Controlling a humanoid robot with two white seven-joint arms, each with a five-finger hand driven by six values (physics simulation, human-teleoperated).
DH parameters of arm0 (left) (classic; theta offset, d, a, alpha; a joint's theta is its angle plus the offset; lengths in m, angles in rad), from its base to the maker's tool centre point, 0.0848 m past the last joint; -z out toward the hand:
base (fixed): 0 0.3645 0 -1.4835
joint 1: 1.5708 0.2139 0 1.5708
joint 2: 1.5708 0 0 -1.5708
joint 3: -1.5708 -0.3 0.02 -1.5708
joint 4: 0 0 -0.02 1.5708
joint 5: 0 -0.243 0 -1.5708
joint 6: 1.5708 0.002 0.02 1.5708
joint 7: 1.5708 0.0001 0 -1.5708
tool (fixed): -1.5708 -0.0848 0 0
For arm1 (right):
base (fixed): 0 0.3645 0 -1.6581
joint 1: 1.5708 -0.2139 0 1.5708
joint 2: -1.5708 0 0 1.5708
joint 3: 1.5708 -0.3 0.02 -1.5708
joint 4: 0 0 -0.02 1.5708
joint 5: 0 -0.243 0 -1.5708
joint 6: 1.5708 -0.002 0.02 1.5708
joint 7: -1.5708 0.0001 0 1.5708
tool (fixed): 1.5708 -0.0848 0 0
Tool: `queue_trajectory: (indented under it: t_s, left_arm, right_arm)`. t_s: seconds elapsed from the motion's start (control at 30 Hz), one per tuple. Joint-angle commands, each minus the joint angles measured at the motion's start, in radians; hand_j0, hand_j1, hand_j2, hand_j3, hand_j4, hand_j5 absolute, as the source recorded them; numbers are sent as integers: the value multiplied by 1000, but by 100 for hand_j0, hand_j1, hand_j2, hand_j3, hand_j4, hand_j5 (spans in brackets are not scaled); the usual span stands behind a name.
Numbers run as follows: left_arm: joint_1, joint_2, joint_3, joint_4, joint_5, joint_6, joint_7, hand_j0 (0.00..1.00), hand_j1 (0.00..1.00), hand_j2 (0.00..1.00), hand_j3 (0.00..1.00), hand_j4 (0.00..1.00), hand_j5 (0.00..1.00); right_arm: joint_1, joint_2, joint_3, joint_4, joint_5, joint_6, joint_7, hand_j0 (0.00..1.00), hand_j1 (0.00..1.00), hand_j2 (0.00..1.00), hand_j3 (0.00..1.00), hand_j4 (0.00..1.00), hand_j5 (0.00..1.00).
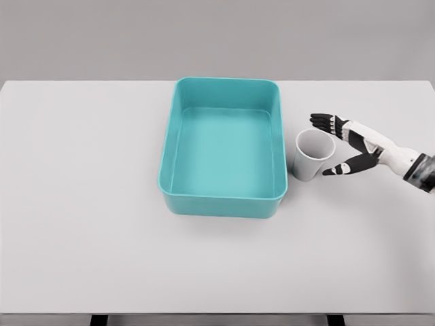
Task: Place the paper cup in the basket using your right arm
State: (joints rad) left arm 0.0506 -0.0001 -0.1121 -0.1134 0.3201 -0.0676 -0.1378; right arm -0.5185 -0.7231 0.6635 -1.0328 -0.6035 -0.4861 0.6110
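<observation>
Spread before you is a wide white table against a plain grey wall. Near its middle you have the teal rectangular plastic basket, holding nothing. Just right of the basket's right wall stands the white paper cup, upright on the table, mouth up. Your right hand comes in from the right edge, fingers spread behind the cup's rim and thumb in front of it, bracketing the cup without clasping it.
</observation>
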Motion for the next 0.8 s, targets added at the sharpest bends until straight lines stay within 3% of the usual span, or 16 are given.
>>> queue_trajectory:
  t_s: [0.0, 0.77]
  left_arm:
    - [0, 0, 0, 0, 1, 0, 0, 100, 100, 100, 100, 100, 100]
    - [0, 0, 0, 0, 1, 0, 0, 100, 100, 100, 100, 100, 100]
  right_arm:
    - [0, 4, -1, -1, -4, 3, 0, 100, 100, 100, 100, 100, 100]
    - [-3, 28, 13, -12, -4, 11, 0, 100, 100, 100, 100, 100, 100]
